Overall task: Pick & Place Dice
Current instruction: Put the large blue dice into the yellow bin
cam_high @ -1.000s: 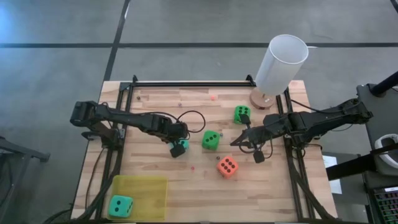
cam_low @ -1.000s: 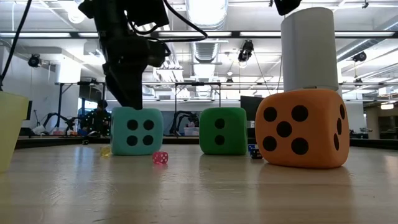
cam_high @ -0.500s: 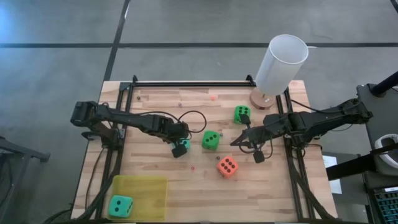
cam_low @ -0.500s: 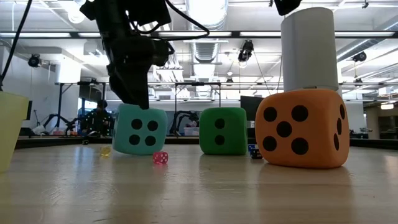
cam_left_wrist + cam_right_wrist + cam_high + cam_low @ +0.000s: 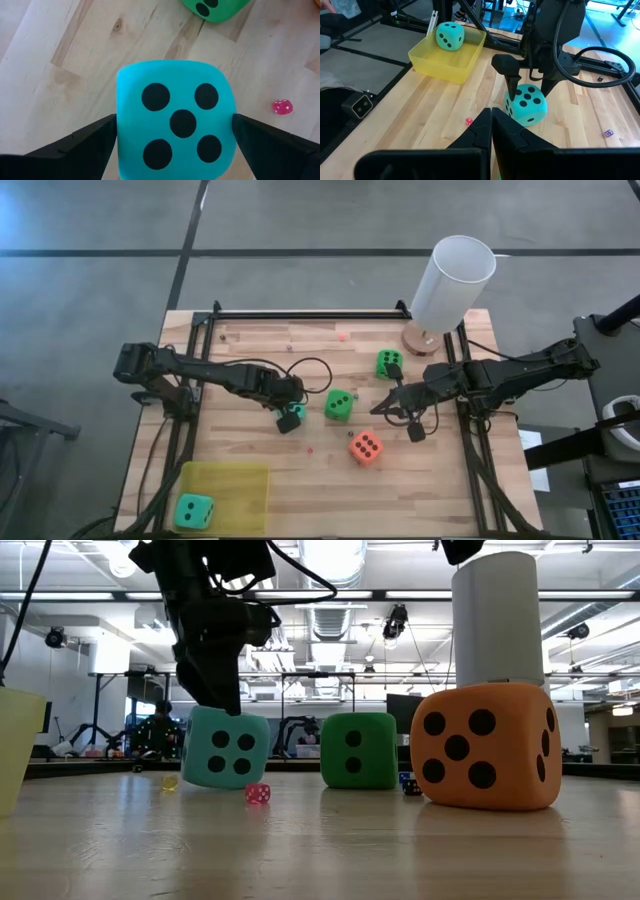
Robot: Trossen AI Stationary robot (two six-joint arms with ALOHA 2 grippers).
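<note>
A teal die (image 5: pixel 175 120) stands tilted on the wooden table, left of centre, with my left gripper (image 5: pixel 290 417) open around it from above. A second teal die (image 5: pixel 194 511) lies in the yellow tray (image 5: pixel 245 480) at the near left corner. Two green dice (image 5: pixel 339 405) (image 5: pixel 389 364) and an orange-red die (image 5: pixel 365 447) rest flat on the table. My right gripper (image 5: pixel 376 409) hangs shut above the table, between the green dice and the orange-red one, and touches nothing. My left gripper spans the teal die across two opposite side faces (image 5: pixel 120 125), one finger (image 5: pixel 85 145) on each, and its five-pip face shows between them. The fingers come from above, slanting steeply down. The die (image 5: pixel 225 747) sits tilted. Whether its low edge touches the table, I cannot tell.
A tall white cylinder (image 5: pixel 452 283) stands at the far right corner. Tiny dice lie loose on the wood, a pink one (image 5: pixel 258 794) just in front of the tilted die. Black rails (image 5: pixel 300 314) run along the far edge and both sides.
The teal die between my left gripper's fingers has tipped from flat on the table to tilted, as the gripper tipped slightly. Nothing else has moved.
</note>
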